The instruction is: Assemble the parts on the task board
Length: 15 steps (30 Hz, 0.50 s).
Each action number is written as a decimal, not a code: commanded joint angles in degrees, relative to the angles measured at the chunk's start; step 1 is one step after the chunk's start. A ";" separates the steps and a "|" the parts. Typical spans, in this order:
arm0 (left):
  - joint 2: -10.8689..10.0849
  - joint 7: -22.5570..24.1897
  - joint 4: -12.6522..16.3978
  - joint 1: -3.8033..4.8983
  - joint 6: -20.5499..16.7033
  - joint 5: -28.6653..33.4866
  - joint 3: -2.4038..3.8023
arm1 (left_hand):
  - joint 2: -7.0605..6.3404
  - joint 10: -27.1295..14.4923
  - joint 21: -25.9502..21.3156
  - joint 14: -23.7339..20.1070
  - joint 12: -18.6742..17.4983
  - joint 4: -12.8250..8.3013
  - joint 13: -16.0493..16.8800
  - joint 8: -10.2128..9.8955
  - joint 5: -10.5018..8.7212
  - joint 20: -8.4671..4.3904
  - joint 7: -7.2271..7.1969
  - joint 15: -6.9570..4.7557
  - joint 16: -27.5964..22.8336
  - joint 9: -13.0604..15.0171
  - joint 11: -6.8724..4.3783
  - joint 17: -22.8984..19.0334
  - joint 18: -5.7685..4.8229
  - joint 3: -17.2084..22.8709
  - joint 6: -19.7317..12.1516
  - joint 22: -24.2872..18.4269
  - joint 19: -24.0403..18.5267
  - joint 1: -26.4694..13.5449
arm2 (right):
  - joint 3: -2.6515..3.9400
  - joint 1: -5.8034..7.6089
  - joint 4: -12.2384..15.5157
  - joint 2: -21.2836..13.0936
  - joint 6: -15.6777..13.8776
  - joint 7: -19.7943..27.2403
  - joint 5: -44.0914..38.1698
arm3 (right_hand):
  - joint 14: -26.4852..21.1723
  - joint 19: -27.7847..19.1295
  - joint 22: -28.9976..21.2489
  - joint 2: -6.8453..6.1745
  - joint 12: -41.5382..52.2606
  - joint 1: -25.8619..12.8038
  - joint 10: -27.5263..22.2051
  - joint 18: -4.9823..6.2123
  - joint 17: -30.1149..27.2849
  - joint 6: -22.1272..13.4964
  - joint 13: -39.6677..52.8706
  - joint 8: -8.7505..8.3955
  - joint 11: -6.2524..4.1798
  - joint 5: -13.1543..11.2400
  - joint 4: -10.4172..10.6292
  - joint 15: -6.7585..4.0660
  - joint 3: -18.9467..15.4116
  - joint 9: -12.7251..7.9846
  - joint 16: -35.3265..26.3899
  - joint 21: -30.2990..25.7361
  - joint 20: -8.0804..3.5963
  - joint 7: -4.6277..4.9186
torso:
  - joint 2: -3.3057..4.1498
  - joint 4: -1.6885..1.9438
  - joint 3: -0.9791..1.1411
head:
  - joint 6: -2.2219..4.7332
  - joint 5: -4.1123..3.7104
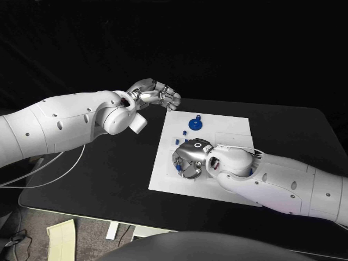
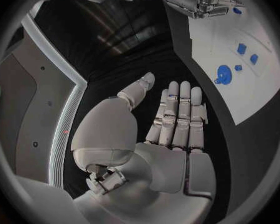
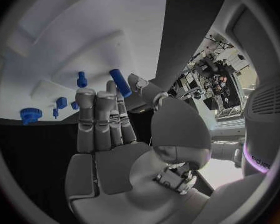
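One black table [image 1: 103, 179], one white task board [image 1: 221, 130] mid-table. My left hand [image 1: 154, 93] hangs off the board's far-left corner, fingers partly curled, holding nothing. My right hand [image 1: 191, 159] is over the board's near half, pinching one blue cylinder [image 3: 120, 82]. About 5 more blue parts [image 1: 195, 123] lie on the board.

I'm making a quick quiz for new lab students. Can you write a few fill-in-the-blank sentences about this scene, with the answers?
1. The task board is a plate of ____ colour.
2. The small parts, such as the round gear, are ____ in colour.
3. The hand above the task board is the ____ hand.
4. The left hand, fingers partly curled, holds ____.

Missing words: white; blue; right; nothing
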 commanded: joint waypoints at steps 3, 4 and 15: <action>0.02 0.26 0.06 0.01 0.98 0.30 0.02 | 0.14 -0.37 -0.36 0.43 -0.09 0.17 -0.10 0.19 0.00 0.44 0.02 0.04 -0.33 -0.09 0.05 0.10 0.54 -0.17 -0.37 0.09 0.07 -0.42 | 0.00 -0.05 0.05 -0.10 -1.50 0.25 0.47 | -0.03 -0.16 0.02 -0.30 -0.32 0.68 -0.48 5.76 -0.12 -0.48 -0.14 -0.32 0.11 0.23 -0.01 0.56 -0.51 -0.16 0.36 0.01 -0.38 0.17 | 0.02 0.02 0.01 | 0.03 -0.09; 0.02 0.25 0.04 0.01 0.97 0.30 0.02 | 0.13 -0.37 -0.37 0.43 -0.09 0.17 -0.10 0.19 0.00 0.44 0.02 0.04 -0.34 -0.09 0.05 0.10 0.54 -0.17 -0.37 0.09 0.06 -0.42 | 0.00 -0.05 0.05 -0.15 -1.85 0.25 0.48 | -0.04 -0.17 0.01 -0.37 -0.37 0.74 -0.54 5.76 -0.13 -0.53 -0.18 -0.37 0.14 0.20 0.00 0.58 -0.53 -0.19 0.36 -0.02 -0.38 0.20 | 0.02 0.02 0.01 | 0.03 -0.09; -0.10 0.23 -0.03 0.01 1.04 0.30 0.01 | 0.13 -0.39 -0.40 0.42 -0.09 0.18 -0.11 0.20 0.00 0.44 0.03 0.04 -0.40 -0.11 0.06 0.16 0.54 -0.17 -0.40 0.12 0.06 -0.44 | 0.02 -0.04 1.53 -1.65 -5.36 1.03 2.18 | -0.61 -0.44 -0.47 -2.84 -2.39 0.69 -6.26 5.76 -0.55 -2.89 -2.71 -1.93 2.13 1.60 0.26 2.49 -1.51 -1.28 0.24 -0.91 -0.20 1.34 | 0.03 0.00 0.02 | 0.11 -0.25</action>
